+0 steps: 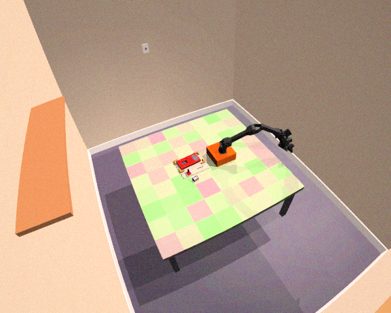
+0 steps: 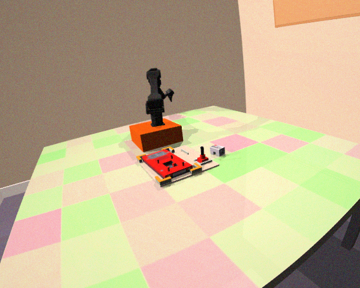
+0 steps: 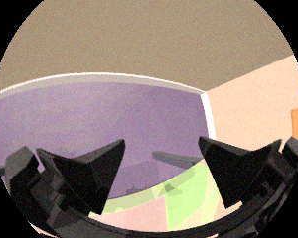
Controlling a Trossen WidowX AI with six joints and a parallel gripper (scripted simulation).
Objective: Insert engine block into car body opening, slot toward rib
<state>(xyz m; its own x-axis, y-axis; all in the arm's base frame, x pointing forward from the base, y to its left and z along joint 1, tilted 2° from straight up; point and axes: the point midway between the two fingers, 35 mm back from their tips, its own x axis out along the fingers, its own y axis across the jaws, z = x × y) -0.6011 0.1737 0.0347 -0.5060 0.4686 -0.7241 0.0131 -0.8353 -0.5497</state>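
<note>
The grey engine block [image 1: 195, 178] [image 2: 217, 150] sits on the table just off the edge of the pale board, a dark slot showing in its side in the exterior view. The red car body [image 1: 191, 163] [image 2: 153, 159] lies flat on the board between yellow-and-black corner brackets. Its opening [image 1: 184, 162] [image 2: 167, 163] is dark and holds no grey block; the rib inside is too small to make out. My gripper [image 1: 291, 141] [image 3: 162, 140] is open and empty, raised far from the block and the car body, on the other side of the arm's base.
The pale board [image 1: 204, 167] [image 2: 212, 165] also carries a red base with an upright black peg [image 1: 188, 172] [image 2: 201, 152], between the car body and the block. Several short dark posts stand on the car body. The orange pedestal [image 1: 219, 160] [image 2: 161, 141] bears the arm close behind the board.
</note>
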